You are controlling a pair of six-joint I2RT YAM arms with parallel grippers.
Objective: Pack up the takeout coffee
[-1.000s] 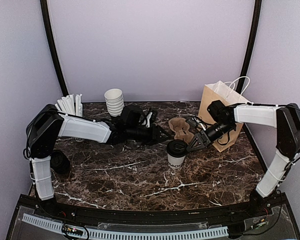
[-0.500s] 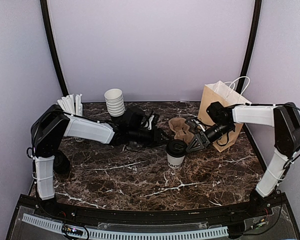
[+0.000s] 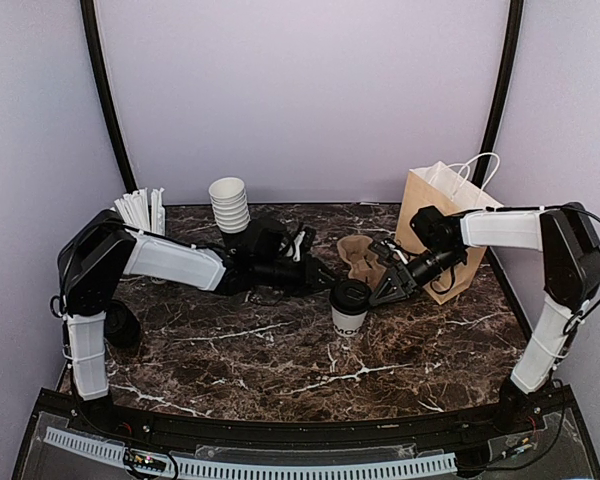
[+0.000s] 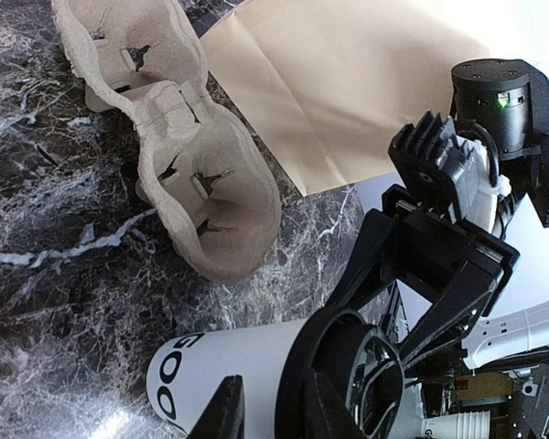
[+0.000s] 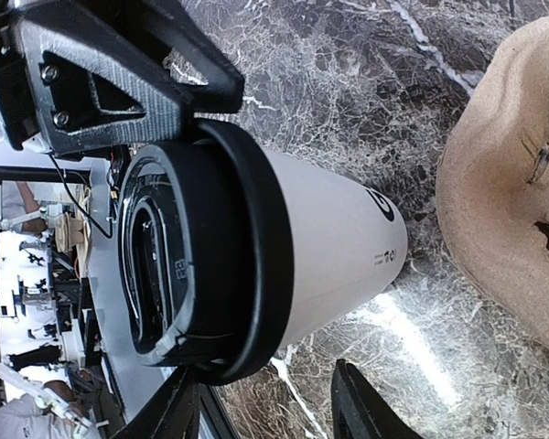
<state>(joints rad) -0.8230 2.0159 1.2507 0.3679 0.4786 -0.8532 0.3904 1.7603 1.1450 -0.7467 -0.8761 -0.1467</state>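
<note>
The near stretch of the dark marbled surface (image 3: 280, 365) shows only its white veining. A little toward 3 o'clock from its middle stands the takeout coffee (image 3: 349, 310), a single small white paper cup with black lettering on its side. It is upright and capped with a round black lid (image 3: 351, 292).

The left gripper (image 3: 327, 279) reaches the cup from its 10 o'clock. In the left wrist view its fingers (image 4: 227, 413) stand apart, one over the white wall and one over the lid's top, with the lid's rim seen between them. Whether either finger touches the cup cannot be told.

The right gripper (image 3: 378, 292) comes in from the cup's 2 o'clock. Its fingers are spread, and in the right wrist view the lid's edge lies just beyond the gap between them. No pinch on the cup shows there.

Just behind the cup, at its 12 o'clock, lies a brown pulp cup carrier (image 3: 360, 255) with its pockets unfilled. At the cup's 1 o'clock, beyond the right gripper, a brown paper bag (image 3: 428, 212) with white handles stands upright near the back edge.

Far off at 10 o'clock, against the back wall, is a stack of lidless white cups (image 3: 228, 204). A holder of white sticks (image 3: 140, 210) sits in the far left corner.
</note>
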